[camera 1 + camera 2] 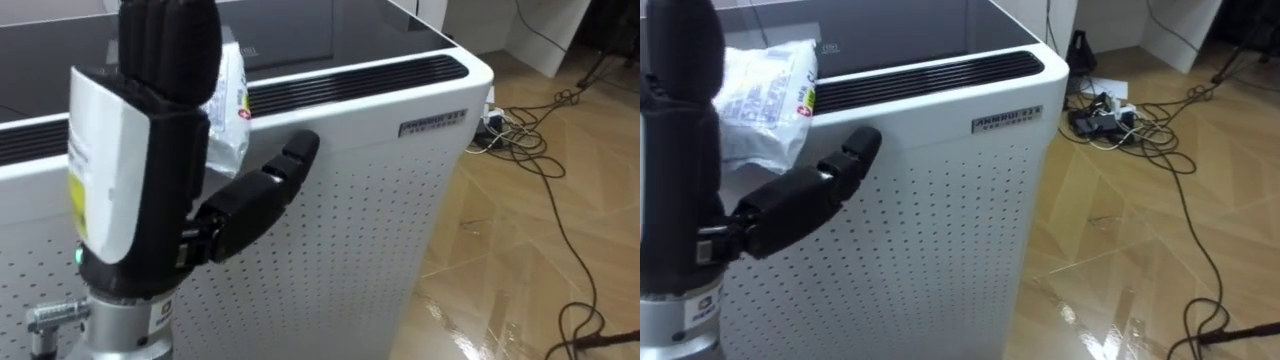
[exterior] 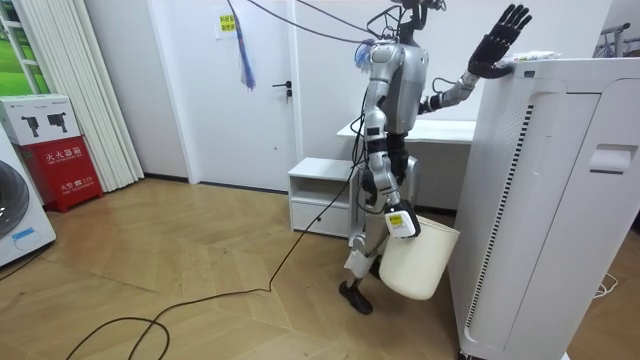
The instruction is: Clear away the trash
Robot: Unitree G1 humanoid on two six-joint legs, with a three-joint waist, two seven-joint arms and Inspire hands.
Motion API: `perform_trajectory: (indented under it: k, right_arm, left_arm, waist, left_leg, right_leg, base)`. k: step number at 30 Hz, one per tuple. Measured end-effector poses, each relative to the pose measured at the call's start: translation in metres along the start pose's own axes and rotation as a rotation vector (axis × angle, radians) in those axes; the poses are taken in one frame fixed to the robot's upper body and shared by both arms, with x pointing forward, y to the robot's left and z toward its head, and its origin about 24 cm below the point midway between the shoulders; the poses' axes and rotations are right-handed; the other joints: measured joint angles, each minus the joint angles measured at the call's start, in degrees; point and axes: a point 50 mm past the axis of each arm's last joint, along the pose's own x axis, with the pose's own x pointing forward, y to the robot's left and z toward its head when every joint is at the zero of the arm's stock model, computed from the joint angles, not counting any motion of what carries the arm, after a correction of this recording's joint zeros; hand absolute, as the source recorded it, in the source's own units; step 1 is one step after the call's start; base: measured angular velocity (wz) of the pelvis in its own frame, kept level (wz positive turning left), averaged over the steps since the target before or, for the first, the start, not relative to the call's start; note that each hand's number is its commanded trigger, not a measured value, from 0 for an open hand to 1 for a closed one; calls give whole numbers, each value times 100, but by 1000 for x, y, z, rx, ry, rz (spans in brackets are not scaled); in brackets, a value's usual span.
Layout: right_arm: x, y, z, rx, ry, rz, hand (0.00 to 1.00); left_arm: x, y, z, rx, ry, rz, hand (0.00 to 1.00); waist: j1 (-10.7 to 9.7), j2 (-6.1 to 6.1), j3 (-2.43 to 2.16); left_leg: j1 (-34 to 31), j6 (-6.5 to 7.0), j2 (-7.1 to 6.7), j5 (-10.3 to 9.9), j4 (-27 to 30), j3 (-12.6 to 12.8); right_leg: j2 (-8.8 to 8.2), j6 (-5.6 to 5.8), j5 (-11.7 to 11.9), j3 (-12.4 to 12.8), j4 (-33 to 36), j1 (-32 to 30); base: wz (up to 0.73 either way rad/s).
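Left eye view first: the left robot hand (image 1: 140, 170) is up close to the camera, back toward us, fingers straight up and thumb stuck out to the side, so it's released and holding nothing. Right behind it, the garbage, a crumpled white plastic packet (image 1: 228, 100), is lying on top of a tall white appliance (image 1: 380, 200) near its dark vent slot, partly hidden by the fingers; can't tell if they touch. Off to the right a tangle of cables (image 1: 530, 140) sits on the wooden floor (image 1: 520, 290). Room view: the robot stands right next to the appliance, left arm raised so the spread hand sits above the top edge, with the packet on top just past it. Its right robot hand (image 2: 402, 222) hangs low at the rim of a cream bucket (image 2: 415, 262) by its legs; can't tell how that hand is set. Right eye view: same deal, but the packet shows more fully, resting on the top near the front edge, with the thumb below it against the perforated front.
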Motion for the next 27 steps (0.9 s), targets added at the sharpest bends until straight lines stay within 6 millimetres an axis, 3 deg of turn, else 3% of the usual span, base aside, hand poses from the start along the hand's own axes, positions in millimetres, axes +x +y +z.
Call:
perform_trajectory:
  k: [4, 16, 22, 27]
  right_arm:
    - [0, -5, 0, -15, 13, -9, 100]
    - [0, -6, 4, -22, 3, 6, 100]
    - [0, -6, 4, -16, 2, 4, 100]
    - [0, -5, 4, -18, 2, 15, 100]
  left_arm:
    - [-18, -4, -6, 51, 54, -122, 0]
    - [-29, -7, -8, 119, 62, -209, 0]
    - [-30, -7, -12, 148, 70, -271, 0]
    - [-30, -6, -14, 164, 70, -297, 0]
  waist:
    - [-78, 78, 26]
    - [-153, 144, -13]
    - [-114, 250, -96]
    - [0, 255, -100]
  left_leg:
    - [41, -4, -9, 3, -20, -30]
    - [-3, -48, -13, 30, -145, -50]
    - [-22, -48, -12, 31, -135, -26]
    - [-6, -58, -7, 38, -132, -17]
  right_leg:
    - [1, 1, 0, -47, -72, 94]
    - [-6, 0, 0, -110, -66, 23]
    - [-11, -7, 21, -112, -49, -8]
    - [-9, -8, 22, -129, -30, 3]
  base:
    - [9]
    - [4]
    - [0]
    - [0]
